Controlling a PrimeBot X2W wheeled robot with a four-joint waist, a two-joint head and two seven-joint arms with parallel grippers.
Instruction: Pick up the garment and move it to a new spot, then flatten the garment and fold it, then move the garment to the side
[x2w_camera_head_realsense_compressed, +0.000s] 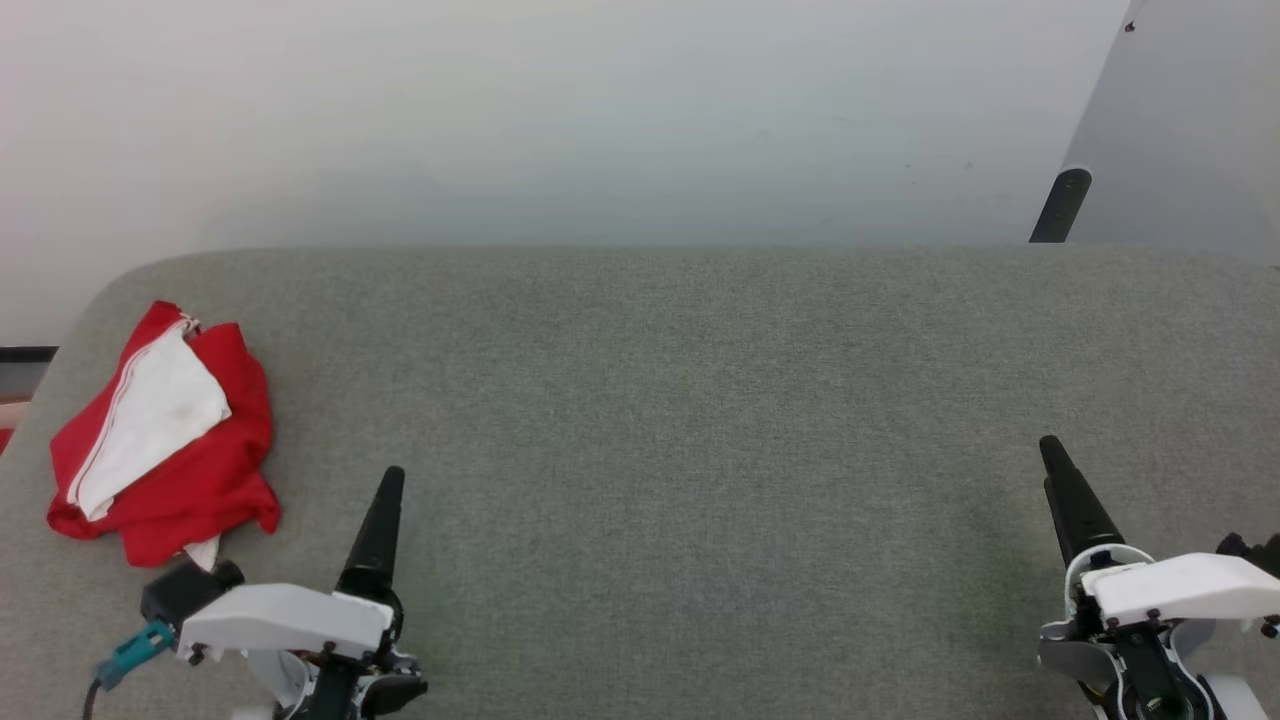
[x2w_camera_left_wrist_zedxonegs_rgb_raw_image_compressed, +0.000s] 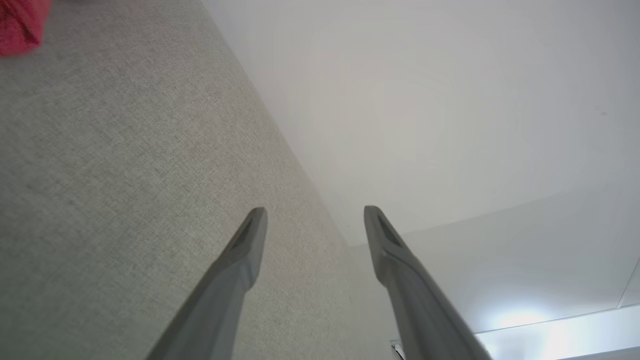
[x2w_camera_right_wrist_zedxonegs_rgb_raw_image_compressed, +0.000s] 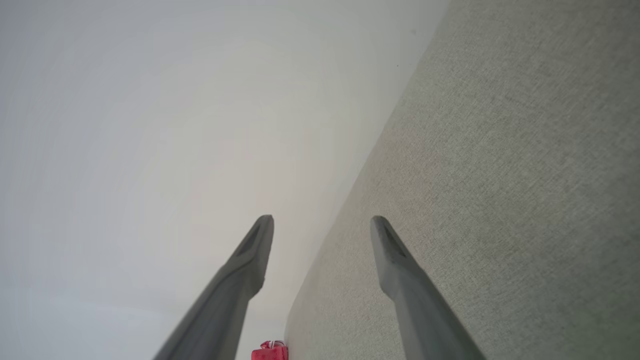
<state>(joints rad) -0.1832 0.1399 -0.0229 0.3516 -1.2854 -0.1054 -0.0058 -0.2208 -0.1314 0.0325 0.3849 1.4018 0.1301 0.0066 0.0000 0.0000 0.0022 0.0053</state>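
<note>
since the garment lies bunched near the table's left end, the coming pick turns on one fact in the head view: it sits just to the outer left of the left tool, beside its fingers and reaching a little past their tips, while the right tool is well apart from it across the whole bare width of the table. the heap is red with a white panel folded on top, and its longer stretch runs roughly parallel to the way the left tool points, so i judge a sideways swing to the left with a small reach forward would bring that tool over it. nothing stands between the two. a dark post rises beyond the far edge, ahead of the right tool and well clear of any likely path. both tools are turned side-on here, so their gaps do not show. in the left wrist view the left tool's fingers stand wide apart with nothing between them, aimed over the table's far edge, and a blurred corner of the garment shows far off to that tool's left. in the right wrist view the right tool is likewise spread and empty above the table, with the garment a small red scrap at the table's distant end, so the left arm is plainly the nearer one.
</note>
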